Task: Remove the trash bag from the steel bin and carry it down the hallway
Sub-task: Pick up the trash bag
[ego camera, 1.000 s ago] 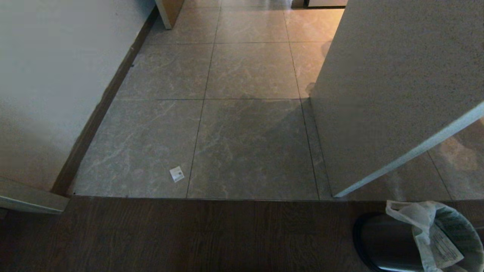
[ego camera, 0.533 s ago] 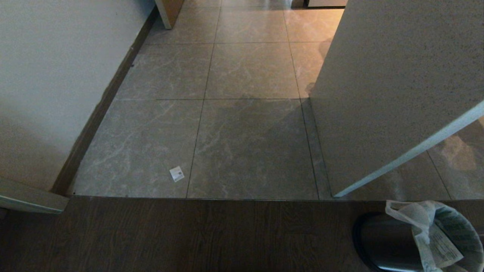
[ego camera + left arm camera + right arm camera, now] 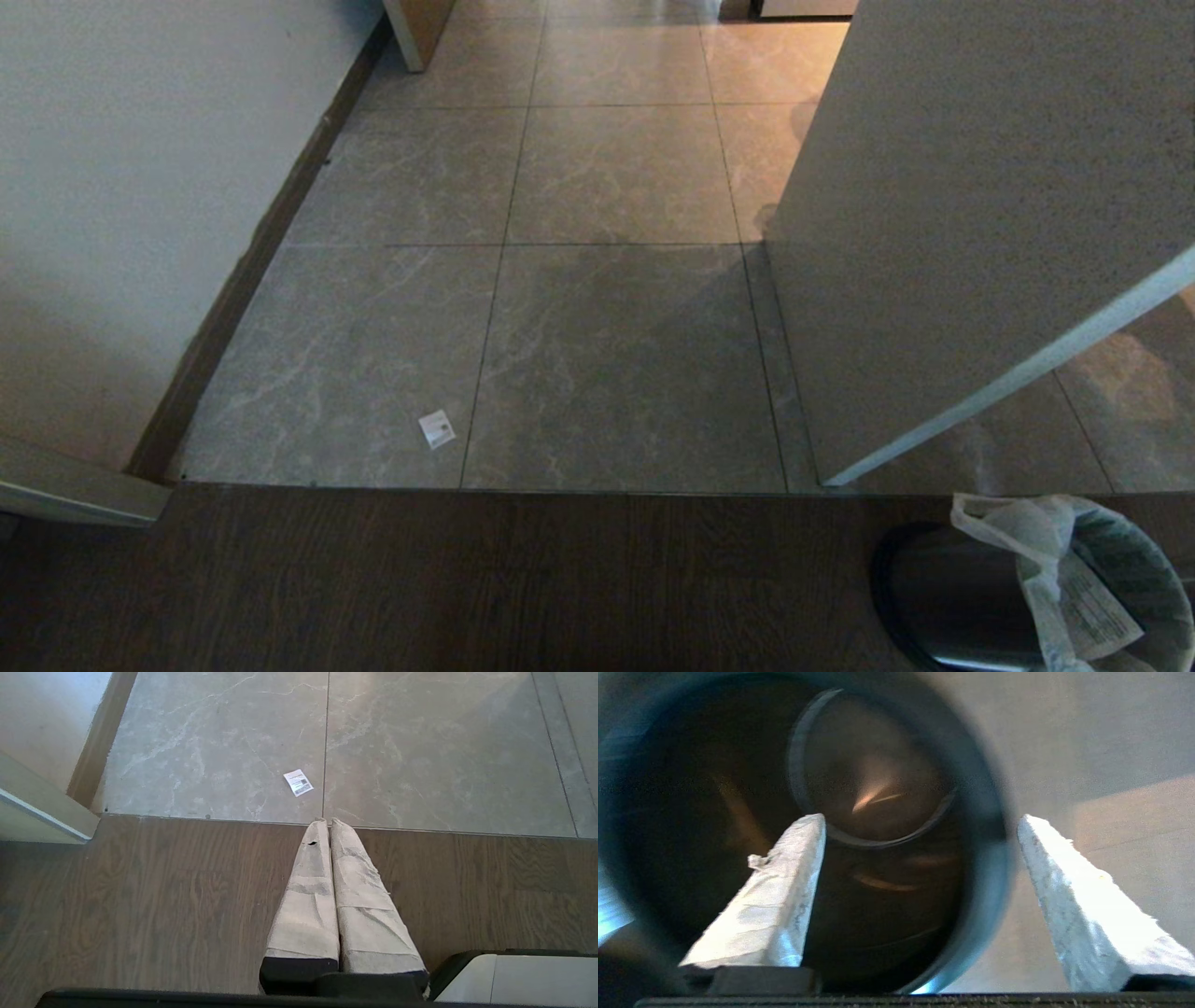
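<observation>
Dark wood flooring (image 3: 467, 579) runs under the robot and meets grey marbled tiles (image 3: 616, 364) ahead, with a wall (image 3: 140, 205) to the left and a pale door (image 3: 980, 215) standing ajar to the right. Beyond it, the hallway (image 3: 616, 56) continues away in warmer light.

In the right wrist view, the right gripper (image 3: 920, 823) points into the mouth of a dark round bin interior (image 3: 873, 779). Its 2 taped fingers (image 3: 784, 891) stand wide apart with nothing between them; one lies over the opening, the other outside the rim (image 3: 994, 858), so the rim sits between them. A small white shred clings to the inner finger. This view is blurred.

In the head view, the steel bin (image 3: 952, 597) stands at the lower right on the wood, and the bag (image 3: 1055, 569) is in it, its white plastic draped over the rim. Neither arm shows in that view.

The left gripper (image 3: 327, 822) hangs above the wood just short of the tile edge, its 2 fingers pressed together, holding nothing. A paper scrap (image 3: 298, 782) lies on the tile just ahead of its tips.

Compared with 1 second ago, the head view is unchanged: bin, bag, door and scrap sit where they were.
</observation>
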`<state>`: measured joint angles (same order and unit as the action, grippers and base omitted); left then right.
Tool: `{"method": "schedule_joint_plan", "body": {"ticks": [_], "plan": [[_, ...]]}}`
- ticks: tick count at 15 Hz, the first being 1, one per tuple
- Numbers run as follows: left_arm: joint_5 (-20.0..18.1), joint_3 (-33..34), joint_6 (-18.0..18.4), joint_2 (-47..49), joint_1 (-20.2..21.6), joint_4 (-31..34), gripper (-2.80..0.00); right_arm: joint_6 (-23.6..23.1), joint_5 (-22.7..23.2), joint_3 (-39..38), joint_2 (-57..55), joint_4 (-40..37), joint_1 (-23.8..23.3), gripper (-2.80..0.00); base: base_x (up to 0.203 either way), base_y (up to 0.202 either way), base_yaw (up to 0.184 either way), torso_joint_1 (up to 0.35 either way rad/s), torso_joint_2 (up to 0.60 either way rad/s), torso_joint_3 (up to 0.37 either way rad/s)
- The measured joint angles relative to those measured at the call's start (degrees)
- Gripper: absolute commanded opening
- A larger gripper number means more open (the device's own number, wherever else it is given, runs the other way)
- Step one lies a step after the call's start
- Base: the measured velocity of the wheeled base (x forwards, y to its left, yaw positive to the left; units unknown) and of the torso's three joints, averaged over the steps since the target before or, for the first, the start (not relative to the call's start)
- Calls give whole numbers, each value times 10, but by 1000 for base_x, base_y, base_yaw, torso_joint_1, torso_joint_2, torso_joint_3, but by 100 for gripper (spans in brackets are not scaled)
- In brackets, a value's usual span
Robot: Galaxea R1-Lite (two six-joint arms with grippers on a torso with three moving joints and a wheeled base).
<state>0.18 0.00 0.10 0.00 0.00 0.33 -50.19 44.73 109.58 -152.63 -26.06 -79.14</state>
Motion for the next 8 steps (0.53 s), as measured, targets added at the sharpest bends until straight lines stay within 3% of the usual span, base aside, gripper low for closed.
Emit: {"method": "schedule_joint_plan", "body": {"ticks": [1, 3, 8], "plan": [[0, 0, 0, 0, 0, 0, -280, -5, 8, -12, 16, -26, -2, -280, 0, 0, 0, 0, 0, 0], [0, 0, 0, 0, 0, 0, -280, -20, 30, -44, 58, -73, -8, -280, 0, 0, 0, 0, 0, 0], [0, 0, 0, 0, 0, 0, -280, -110, 37, -105, 167, -177, -17, -280, 0, 0, 0, 0, 0, 0]]}}
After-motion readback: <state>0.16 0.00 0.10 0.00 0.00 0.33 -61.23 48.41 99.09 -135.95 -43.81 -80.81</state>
